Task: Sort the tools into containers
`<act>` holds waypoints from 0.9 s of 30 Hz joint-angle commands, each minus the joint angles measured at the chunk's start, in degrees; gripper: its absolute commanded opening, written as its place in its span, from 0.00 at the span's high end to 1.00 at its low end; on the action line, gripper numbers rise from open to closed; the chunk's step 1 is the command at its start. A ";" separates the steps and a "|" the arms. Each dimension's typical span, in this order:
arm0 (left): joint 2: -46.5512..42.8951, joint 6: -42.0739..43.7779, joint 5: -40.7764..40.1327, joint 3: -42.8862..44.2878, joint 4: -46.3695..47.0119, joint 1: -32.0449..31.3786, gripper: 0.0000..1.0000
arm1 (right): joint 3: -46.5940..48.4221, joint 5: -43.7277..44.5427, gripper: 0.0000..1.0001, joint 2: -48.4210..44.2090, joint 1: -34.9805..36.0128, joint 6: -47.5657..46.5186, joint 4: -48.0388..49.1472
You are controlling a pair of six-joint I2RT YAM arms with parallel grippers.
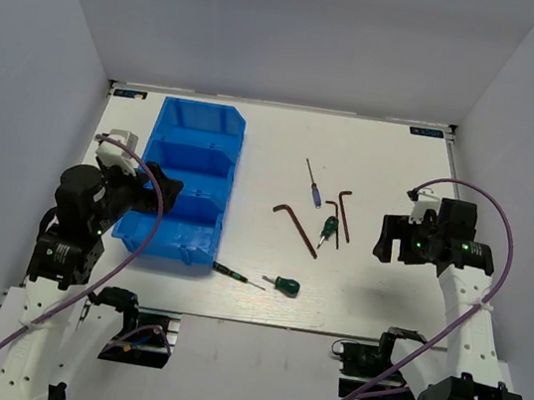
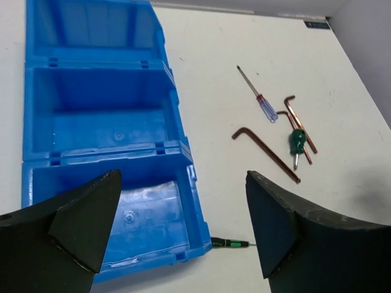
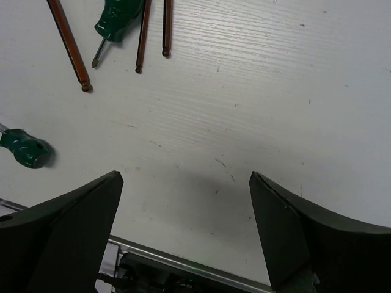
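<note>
As far as I can judge, nothing is sorted yet. The three compartments of the blue bins (image 1: 190, 174) look empty, and all seven tools lie on the worktop (image 1: 382, 308). The left jaws are spread wide and hold nothing; they hang over the nearest compartment. The right jaws are also released and empty, above bare worktop at about 3 o'clock from the group of tools.

The step in hand seems to be the first pick. For the left arm the natural choice is the slim dark screwdriver (image 1: 233, 272), which lies just beside the near right corner of the bins, at its 3 o'clock. It is thin and lies flat, so the jaws should come straight down across the shaft. The bin wall is close to its handle end, so I would grasp nearer the middle.

For the right arm, the stubby green screwdriver (image 1: 286, 284) at 6 o'clock of the group lies alone and looks the easier one. The other green screwdriver (image 1: 327, 229) is crowded between the long hex key (image 1: 296, 229) and the two shorter hex keys (image 1: 346, 217). I cannot tell whether it touches them, but a careless grasp may drag a neighbour. The blue-handled screwdriver (image 1: 314, 189) lies apart at 12 o'clock.

A purple cable (image 1: 146, 232) loops beside the near bin and could brush its wall.
</note>
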 commanded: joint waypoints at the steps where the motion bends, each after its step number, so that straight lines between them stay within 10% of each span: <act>1: 1.79 1.01 5.21 -0.21 -0.89 -0.34 0.08 | 0.32 -1.63 0.10 -1.23 0.32 -2.09 -0.48; 5: 7.66 3.03 9.07 -0.21 -1.50 -0.34 0.20 | 0.67 -1.28 0.10 -0.80 0.41 -6.91 -1.70; 12: 16.63 5.15 13.29 3.30 0.43 -1.48 0.95 | 3.21 1.35 0.10 2.79 0.41 -15.01 -5.48; 16: 24.10 5.15 17.86 4.62 2.97 -3.58 1.00 | 3.05 -1.97 0.10 3.60 0.41 -17.56 -7.95; 17: 25.86 5.75 19.61 5.15 2.98 -4.20 1.00 | 2.08 -3.81 0.17 3.42 0.41 -17.04 -7.17; 18: 29.62 5.76 20.76 5.76 3.77 -5.94 1.00 | 1.73 -4.96 0.73 3.16 0.41 -16.69 -6.46; 19: 31.74 6.37 21.55 6.29 3.77 -7.09 1.00 | 0.76 -5.41 0.99 2.90 0.58 -15.99 -6.02; 20: 33.94 7.16 21.56 7.86 3.77 -8.50 1.00 | -0.20 -7.50 1.00 3.07 0.84 -15.02 -3.93; 22: 40.86 9.18 20.60 10.41 1.85 -13.41 0.98 | -1.09 -9.44 1.00 3.68 1.63 -12.47 -0.58; 27: 48.63 9.80 11.82 16.31 -0.18 -22.55 0.54 | 2.32 -10.95 0.32 9.21 6.79 -11.06 3.03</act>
